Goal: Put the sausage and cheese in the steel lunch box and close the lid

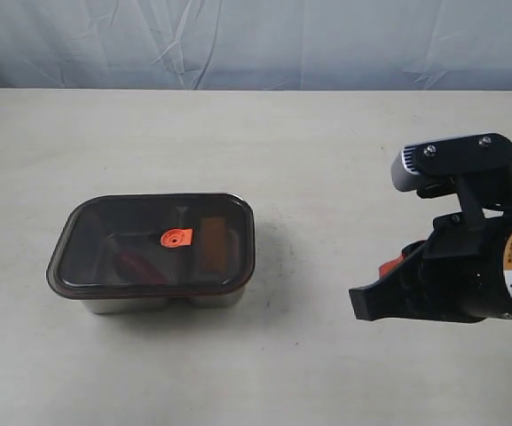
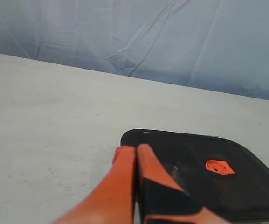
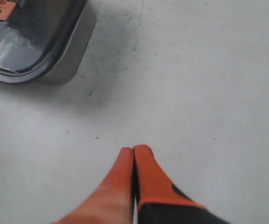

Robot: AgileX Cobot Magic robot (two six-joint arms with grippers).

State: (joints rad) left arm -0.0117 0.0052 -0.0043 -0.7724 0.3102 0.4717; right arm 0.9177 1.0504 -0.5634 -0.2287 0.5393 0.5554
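The steel lunch box (image 1: 153, 303) stands left of centre with the dark lid (image 1: 105, 232) lying on it, its orange valve tab (image 1: 176, 237) in the middle. Through the lid I make out the red sausage (image 1: 140, 264) in one compartment and the yellow-orange cheese (image 1: 211, 245) in the other. My right gripper (image 1: 384, 280) hovers well to the right of the box, shut and empty (image 3: 133, 150). The left gripper (image 2: 136, 150) is shut on nothing, its tips in line with a corner of the lid (image 2: 246, 182); it is outside the exterior view.
A pale tabletop (image 1: 326, 160) runs all round the box, backed by a wrinkled blue-grey cloth (image 1: 256, 40) along its far edge. In the right wrist view the box's steel wall (image 3: 73, 51) and lid rim sit at the far corner.
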